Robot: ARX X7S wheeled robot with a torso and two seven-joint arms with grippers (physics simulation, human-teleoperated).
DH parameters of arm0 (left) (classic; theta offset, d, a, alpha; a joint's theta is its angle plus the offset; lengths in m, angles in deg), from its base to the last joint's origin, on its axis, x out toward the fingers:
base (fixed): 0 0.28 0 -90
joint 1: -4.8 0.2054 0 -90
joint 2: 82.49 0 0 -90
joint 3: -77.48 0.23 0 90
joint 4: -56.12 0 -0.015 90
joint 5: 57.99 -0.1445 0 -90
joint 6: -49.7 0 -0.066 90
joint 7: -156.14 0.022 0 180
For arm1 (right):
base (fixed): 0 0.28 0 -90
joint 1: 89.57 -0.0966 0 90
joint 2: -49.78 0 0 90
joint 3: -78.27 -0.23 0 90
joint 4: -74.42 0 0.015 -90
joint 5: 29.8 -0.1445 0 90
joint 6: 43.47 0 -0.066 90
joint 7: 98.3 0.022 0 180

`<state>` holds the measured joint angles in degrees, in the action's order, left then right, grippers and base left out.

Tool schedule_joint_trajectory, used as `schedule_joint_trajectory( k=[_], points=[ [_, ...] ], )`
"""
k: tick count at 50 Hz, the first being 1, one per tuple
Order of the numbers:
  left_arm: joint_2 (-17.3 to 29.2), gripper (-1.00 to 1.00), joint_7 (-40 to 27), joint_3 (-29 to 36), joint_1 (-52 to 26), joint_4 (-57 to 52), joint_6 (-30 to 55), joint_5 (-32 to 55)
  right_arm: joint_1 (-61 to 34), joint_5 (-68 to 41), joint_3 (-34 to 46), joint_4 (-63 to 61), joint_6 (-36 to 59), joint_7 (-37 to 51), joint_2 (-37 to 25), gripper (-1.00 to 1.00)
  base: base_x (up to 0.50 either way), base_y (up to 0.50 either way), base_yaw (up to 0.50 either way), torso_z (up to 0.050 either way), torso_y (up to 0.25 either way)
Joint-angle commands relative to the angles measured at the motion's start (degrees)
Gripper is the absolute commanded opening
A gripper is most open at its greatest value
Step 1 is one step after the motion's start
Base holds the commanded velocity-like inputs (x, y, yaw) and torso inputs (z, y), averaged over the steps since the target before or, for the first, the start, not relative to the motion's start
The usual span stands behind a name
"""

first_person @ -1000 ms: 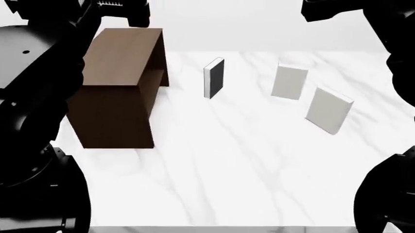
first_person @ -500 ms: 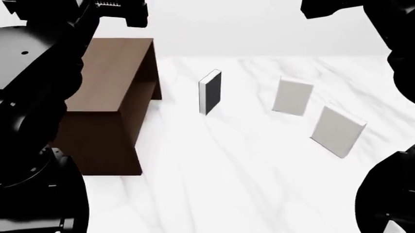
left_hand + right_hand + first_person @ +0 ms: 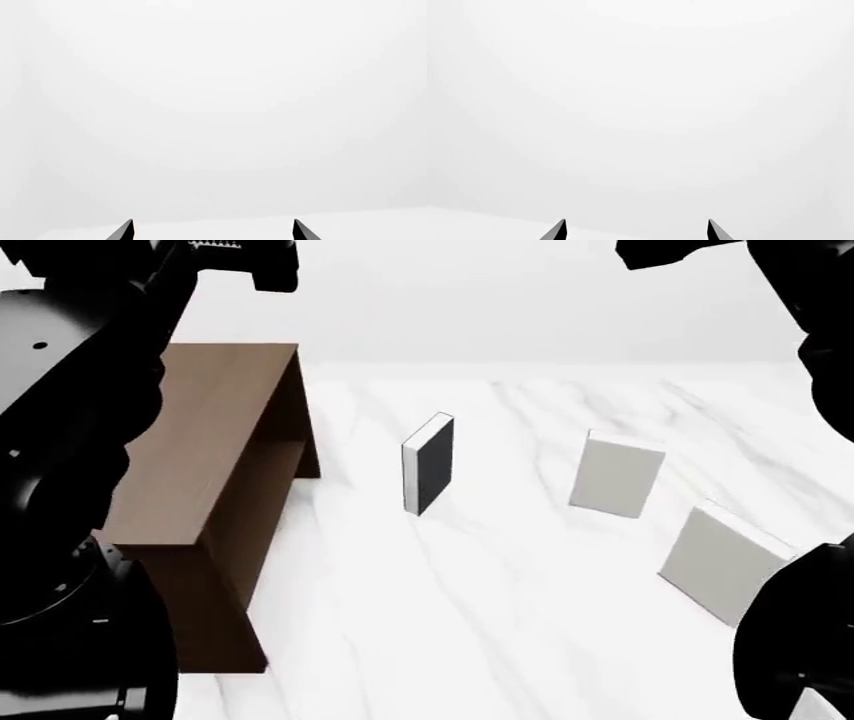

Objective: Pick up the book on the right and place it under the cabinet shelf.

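Rightmost pale book stands upright on the marble table, well apart from the cabinet.
Looks stiff, smooth, probably light; pinch across its covers near the top edge; left gripper and right gripper both spread, empty.

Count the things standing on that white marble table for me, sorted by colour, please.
Pale grey-white books: 2, the book at the far right and the other pale book
Black-covered book: 1
Dark brown cabinet: 1
Total: 4
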<state>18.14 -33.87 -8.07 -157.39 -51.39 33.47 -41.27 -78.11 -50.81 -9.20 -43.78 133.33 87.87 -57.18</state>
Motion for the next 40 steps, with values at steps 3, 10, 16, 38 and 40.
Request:
schedule_joint_trajectory(
  k=[3,10,16,38,40],
  points=[
    [0.24,1.0,-0.32,0.07,-0.35,-0.27,0.24,0.41,-0.56,-1.0,-0.21,-0.16,0.54,0.46,-0.04,1.0,0.32,-0.01,0.0,0.0,0.0],
    [0.35,1.0,-0.44,0.39,-0.25,-0.3,0.09,0.58,-0.13,-1.45,-0.45,-0.19,0.45,0.81,-0.19,1.0,0.31,0.0,0.0,0.0,0.001],
    [0.45,1.0,-0.62,0.31,-0.25,-0.47,0.26,0.77,0.0,-2.01,-0.43,-0.31,0.72,1.02,-0.28,1.0,0.19,0.0,0.0,0.0,0.002],
    [1.21,1.0,-0.99,0.24,1.44,-0.86,-0.62,1.27,-10.01,-42.64,9.1,14.23,2.91,28.76,-14.48,1.0,0.0,0.0,0.0,0.0,0.0],
    [1.21,1.0,-1.04,0.16,1.49,-0.75,-0.73,1.32,-12.69,-45.71,10.83,15.52,2.81,28.15,-16.68,1.0,0.0,0.0,0.0,0.0,0.0]
  ],
)
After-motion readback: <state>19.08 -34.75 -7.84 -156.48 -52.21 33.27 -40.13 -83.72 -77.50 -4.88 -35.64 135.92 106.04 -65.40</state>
